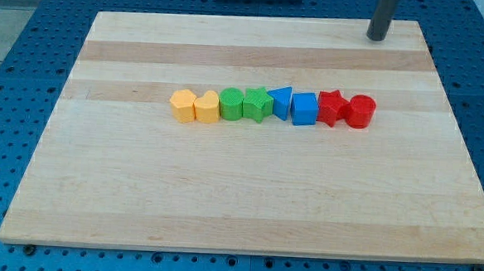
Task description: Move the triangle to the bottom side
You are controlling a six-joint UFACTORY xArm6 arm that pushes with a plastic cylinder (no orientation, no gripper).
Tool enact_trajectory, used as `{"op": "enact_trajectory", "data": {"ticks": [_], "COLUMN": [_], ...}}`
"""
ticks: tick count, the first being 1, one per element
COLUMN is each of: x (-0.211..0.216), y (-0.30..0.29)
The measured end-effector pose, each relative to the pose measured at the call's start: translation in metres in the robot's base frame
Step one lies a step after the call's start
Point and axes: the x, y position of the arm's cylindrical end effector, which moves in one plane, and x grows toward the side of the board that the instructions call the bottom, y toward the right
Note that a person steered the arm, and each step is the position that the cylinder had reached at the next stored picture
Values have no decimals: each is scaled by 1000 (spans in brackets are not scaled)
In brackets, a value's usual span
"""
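A blue triangle block (281, 101) stands in a row of blocks across the middle of the wooden board (247, 202). It touches a green star (257, 104) on its left and a blue cube (305, 109) on its right. My tip (377, 38) is near the board's top right edge, far above and to the right of the triangle and touching no block.
The row runs left to right: a yellow hexagon (181, 106), a yellow heart (206, 107), a green round block (231, 105), the star, triangle and cube, a red star (332, 108), a red cylinder (361, 111). A blue perforated table (31, 50) surrounds the board.
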Motion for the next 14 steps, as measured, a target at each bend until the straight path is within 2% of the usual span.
{"op": "enact_trajectory", "data": {"ticks": [2,5,7,9,10,12,14], "x": [-3,-2,-1,3,56,62,64], "y": [-118,-133,-188,-189,-187,-187,-231]}}
